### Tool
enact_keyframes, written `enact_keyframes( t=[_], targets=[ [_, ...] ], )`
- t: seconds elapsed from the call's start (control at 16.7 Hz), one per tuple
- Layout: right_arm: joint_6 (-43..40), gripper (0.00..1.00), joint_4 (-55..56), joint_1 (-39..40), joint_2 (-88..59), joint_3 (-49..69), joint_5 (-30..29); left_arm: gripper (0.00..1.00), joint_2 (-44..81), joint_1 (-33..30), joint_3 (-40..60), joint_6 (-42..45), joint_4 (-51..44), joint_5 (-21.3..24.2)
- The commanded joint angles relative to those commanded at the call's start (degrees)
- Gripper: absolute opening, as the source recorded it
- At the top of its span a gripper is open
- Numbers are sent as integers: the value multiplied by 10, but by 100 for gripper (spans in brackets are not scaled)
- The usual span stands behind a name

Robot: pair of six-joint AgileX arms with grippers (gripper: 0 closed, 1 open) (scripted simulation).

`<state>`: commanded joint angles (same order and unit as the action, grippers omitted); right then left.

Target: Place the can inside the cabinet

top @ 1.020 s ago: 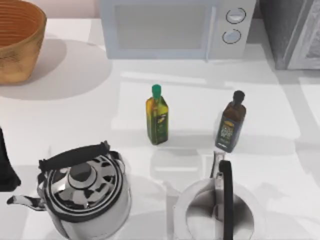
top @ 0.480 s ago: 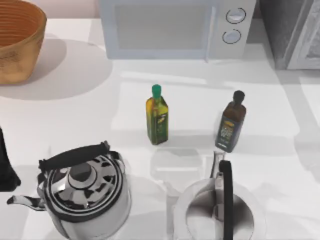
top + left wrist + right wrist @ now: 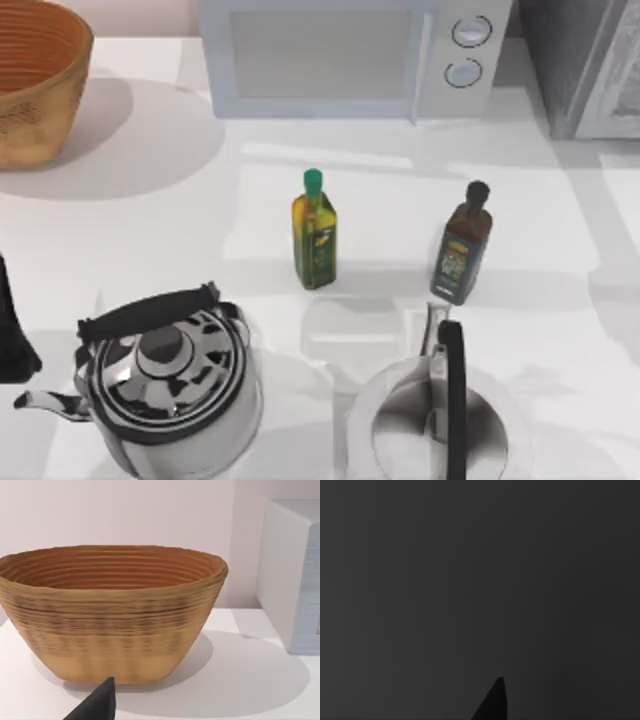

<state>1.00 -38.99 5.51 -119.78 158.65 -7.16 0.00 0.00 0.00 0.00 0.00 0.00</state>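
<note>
Nothing changes across the top views: both bottles, both kettles, the basket and the microwave sit exactly where they were.

basket (image 3: pixel 35 80) at the table's (image 3: pixel 150 220) far left, microwave (image 3: pixel 350 55) to its right; two bottles (image 3: pixel 315 230) (image 3: pixel 462 245) stand side by side mid-table, two kettles (image 3: pixel 165 385) (image 3: pixel 435 420) in front of them; cabinet (image 3: pixel 590 65) at the far right
</note>
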Motion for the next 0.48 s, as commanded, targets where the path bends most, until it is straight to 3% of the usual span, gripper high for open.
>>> enact_keyframes(
  t=[0.18, 0.48],
  targets=[
    [0, 98, 0, 0, 0, 0, 0, 100, 0, 0, 0, 0, 0, 0],
    [0, 100, 0, 0, 0, 0, 0, 100, 0, 0, 0, 0, 0, 0]
  ],
)
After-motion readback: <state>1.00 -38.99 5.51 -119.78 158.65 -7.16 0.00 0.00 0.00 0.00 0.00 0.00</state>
